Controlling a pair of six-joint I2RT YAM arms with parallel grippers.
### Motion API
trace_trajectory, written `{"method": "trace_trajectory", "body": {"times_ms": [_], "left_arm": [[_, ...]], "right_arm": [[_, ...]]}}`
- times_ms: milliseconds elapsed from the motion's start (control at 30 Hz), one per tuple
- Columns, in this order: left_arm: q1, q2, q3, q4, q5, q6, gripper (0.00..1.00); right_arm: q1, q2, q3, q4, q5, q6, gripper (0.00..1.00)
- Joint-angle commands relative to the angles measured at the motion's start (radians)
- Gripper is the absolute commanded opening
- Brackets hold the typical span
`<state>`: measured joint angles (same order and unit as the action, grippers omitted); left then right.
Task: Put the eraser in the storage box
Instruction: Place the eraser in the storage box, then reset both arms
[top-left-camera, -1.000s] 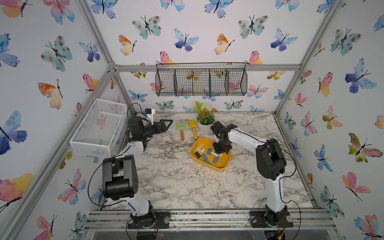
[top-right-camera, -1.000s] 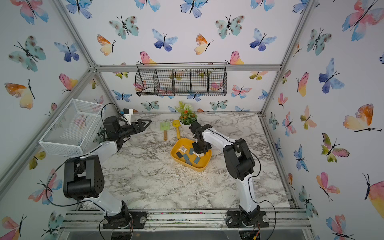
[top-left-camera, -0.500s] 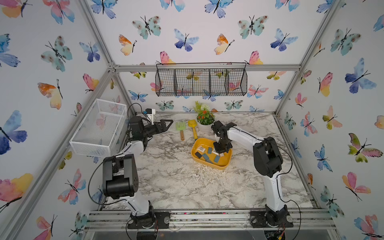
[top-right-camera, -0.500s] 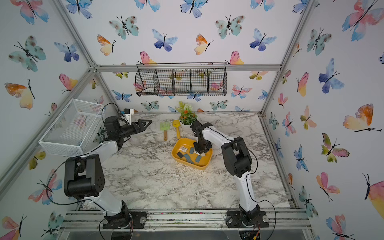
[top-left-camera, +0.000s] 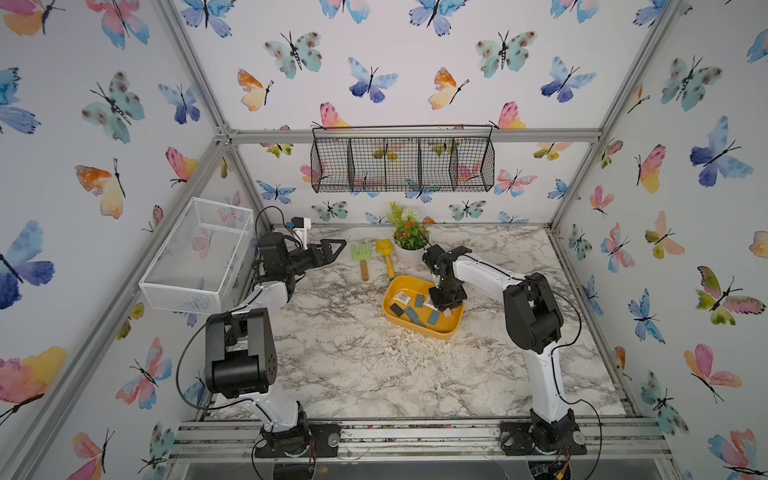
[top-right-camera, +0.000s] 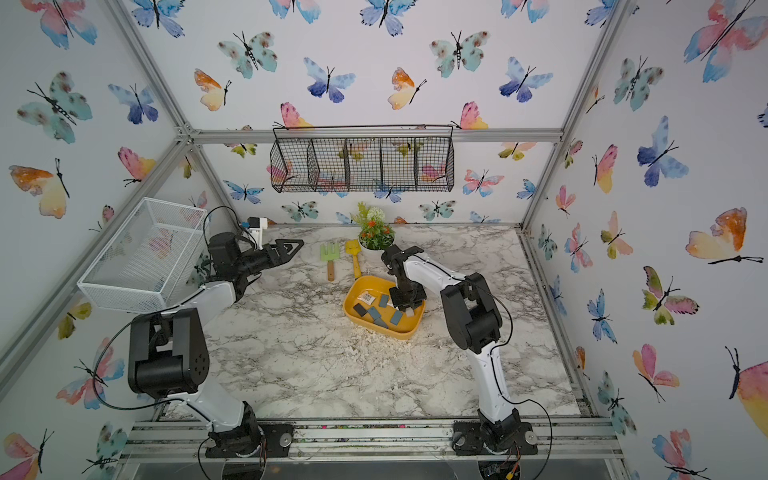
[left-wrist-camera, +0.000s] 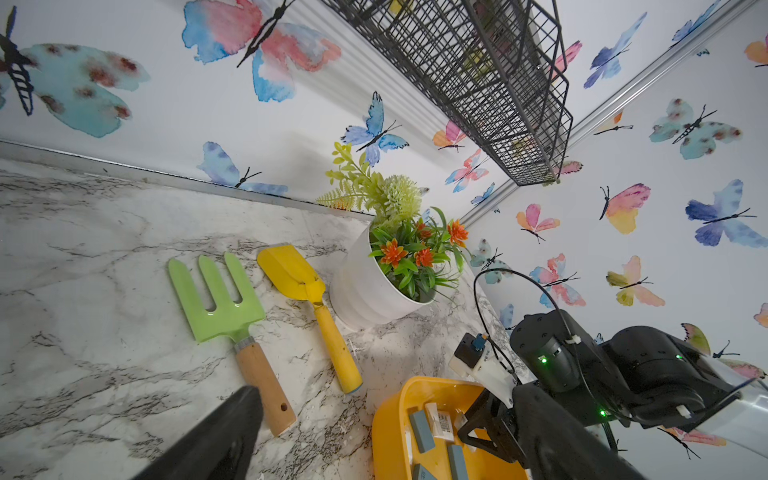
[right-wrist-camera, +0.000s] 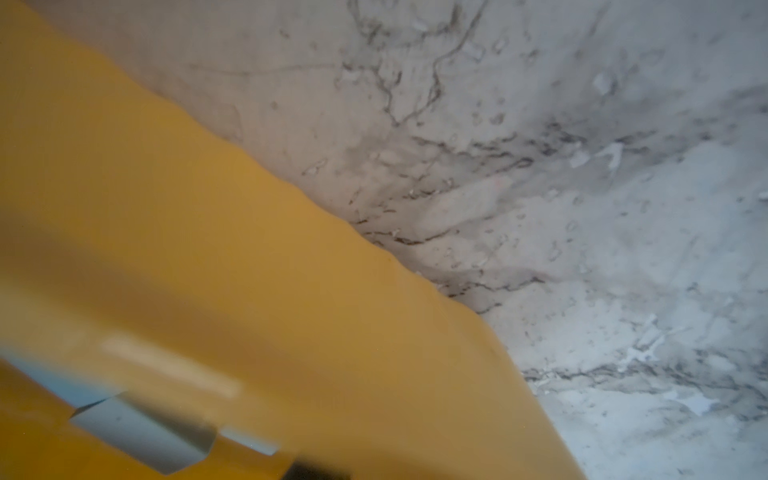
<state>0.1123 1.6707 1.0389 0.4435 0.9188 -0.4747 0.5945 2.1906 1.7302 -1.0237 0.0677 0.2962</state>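
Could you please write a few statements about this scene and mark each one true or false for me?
1. The storage box holds several erasers. True.
2. The right gripper is up at the black wire basket. False: it is low over the storage box, and the black wire basket hangs on the back wall.
3. The left gripper is open and empty. True.
4. The green rake lies in the storage box. False: it lies on the table beside the yellow shovel.
5. The potted plant stands on the table. True.
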Motion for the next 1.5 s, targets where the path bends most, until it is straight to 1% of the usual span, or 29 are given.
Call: {"method": "trace_trajectory", "body": {"times_ms": [0, 100, 200, 400, 533, 567, 600, 633, 700, 767, 833, 900, 933, 1000, 1033, 1067, 1100, 1133, 1167, 1200, 1300, 1333, 1367, 1467], "left_arm": [[0.006, -0.002, 0.001, -0.004, 0.021, 0.015, 0.98], [0.006, 0.000, 0.002, -0.003, 0.021, 0.015, 0.98], [0.006, -0.001, 0.003, -0.005, 0.022, 0.015, 0.98], [0.006, -0.004, 0.003, -0.007, 0.013, 0.011, 0.98], [0.006, -0.008, 0.005, -0.016, 0.003, 0.013, 0.98], [0.006, -0.011, 0.007, -0.024, -0.004, 0.018, 0.98], [0.006, -0.014, 0.013, -0.040, -0.014, 0.029, 0.98], [0.006, -0.017, 0.020, -0.055, -0.023, 0.042, 0.98], [0.006, -0.020, 0.035, -0.090, -0.051, 0.063, 0.98], [0.007, -0.022, 0.041, -0.095, -0.071, 0.070, 0.98], [0.008, -0.025, 0.037, -0.095, -0.108, 0.079, 0.98], [0.008, -0.031, 0.021, -0.097, -0.164, 0.112, 0.98], [0.007, -0.035, 0.012, -0.098, -0.189, 0.129, 0.98], [0.011, -0.047, -0.012, -0.105, -0.264, 0.178, 0.98], [0.012, -0.053, -0.019, -0.115, -0.293, 0.199, 0.98], [0.013, -0.062, -0.031, -0.124, -0.316, 0.223, 0.98], [0.015, -0.075, -0.049, -0.126, -0.340, 0.239, 0.98], [0.015, -0.087, -0.069, -0.117, -0.360, 0.249, 0.99], [0.015, -0.098, -0.102, -0.089, -0.383, 0.253, 0.98], [0.015, -0.107, -0.130, -0.055, -0.393, 0.253, 0.98], [0.016, -0.117, -0.181, -0.004, -0.426, 0.258, 0.98], [0.017, -0.117, -0.189, 0.006, -0.460, 0.261, 0.98], [0.017, -0.119, -0.200, 0.018, -0.478, 0.264, 0.98], [0.017, -0.127, -0.226, 0.034, -0.522, 0.293, 0.98]], "right_arm": [[-0.004, 0.028, 0.026, -0.034, 0.001, 0.009, 0.43], [-0.004, 0.003, 0.017, -0.006, -0.019, 0.009, 0.52], [-0.004, -0.055, 0.026, 0.026, -0.029, 0.012, 0.61], [-0.003, -0.163, 0.088, 0.044, -0.052, 0.001, 0.76], [-0.002, -0.231, 0.102, 0.044, -0.038, 0.001, 0.86], [-0.004, -0.256, 0.093, 0.057, -0.033, -0.002, 0.90], [-0.004, -0.283, 0.075, 0.077, -0.013, -0.005, 0.98], [-0.005, -0.310, 0.056, 0.100, 0.005, -0.006, 0.98], [-0.028, -0.376, -0.007, 0.174, 0.014, -0.010, 0.99], [-0.079, -0.435, -0.073, 0.241, 0.002, -0.012, 0.98], [-0.138, -0.521, -0.197, 0.363, 0.018, -0.019, 0.98], [-0.217, -0.636, -0.382, 0.586, 0.012, -0.026, 0.98], [-0.253, -0.677, -0.455, 0.668, 0.002, -0.023, 0.98], [-0.324, -0.744, -0.599, 0.831, -0.008, -0.017, 0.98], [-0.350, -0.756, -0.639, 0.864, 0.000, -0.017, 0.98], [-0.366, -0.769, -0.674, 0.886, 0.018, -0.034, 0.98], [-0.367, -0.792, -0.731, 0.950, 0.052, -0.081, 0.98], [-0.368, -0.816, -0.794, 1.025, 0.087, -0.112, 0.98], [-0.369, -0.842, -0.867, 1.124, 0.157, -0.124, 0.98], [-0.373, -0.863, -0.930, 1.210, 0.202, -0.138, 0.98], [-0.377, -0.851, -1.054, 1.379, 0.288, -0.181, 0.98], [-0.377, -0.837, -1.084, 1.421, 0.312, -0.191, 0.98], [-0.377, -0.818, -1.121, 1.472, 0.356, -0.179, 0.98], [-0.381, -0.756, -1.204, 1.598, 0.406, -0.180, 0.98]]}}
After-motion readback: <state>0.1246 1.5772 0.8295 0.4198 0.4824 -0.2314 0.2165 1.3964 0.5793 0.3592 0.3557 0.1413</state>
